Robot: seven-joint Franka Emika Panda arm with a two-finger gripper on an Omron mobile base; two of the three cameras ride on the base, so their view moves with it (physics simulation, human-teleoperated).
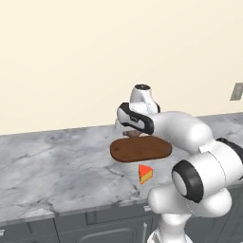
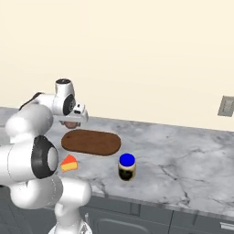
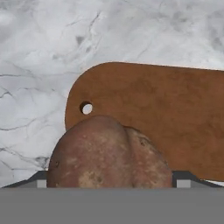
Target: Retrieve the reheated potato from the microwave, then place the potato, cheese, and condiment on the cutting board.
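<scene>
Progress check: potato (image 3: 109,153) is already out of the microwave, bc the hand (image 2: 71,121) is clamped on it, hovering above the far end of the cutting board (image 2: 91,142). In the hand view the spud sits right at the bottom between the finger tips, w/ the board's hanging-hole end just past it at 12 o'clock and the rest of the board running off toward 2-3 o'clock.

So I'd call step 1 done and the drop pending; nothing is on the board yet afaict.

Still to go: cheese (image 2: 69,163) is on the tabletop (image 2: 183,155) just beside the board's near edge, roughly 7 o'clock from the board in the right base view. Condiment (image 2: 126,167) stands upright at about 5 o'clock from the board, also near it but not touching.

My guess is one of three placed soon, two left.
</scene>
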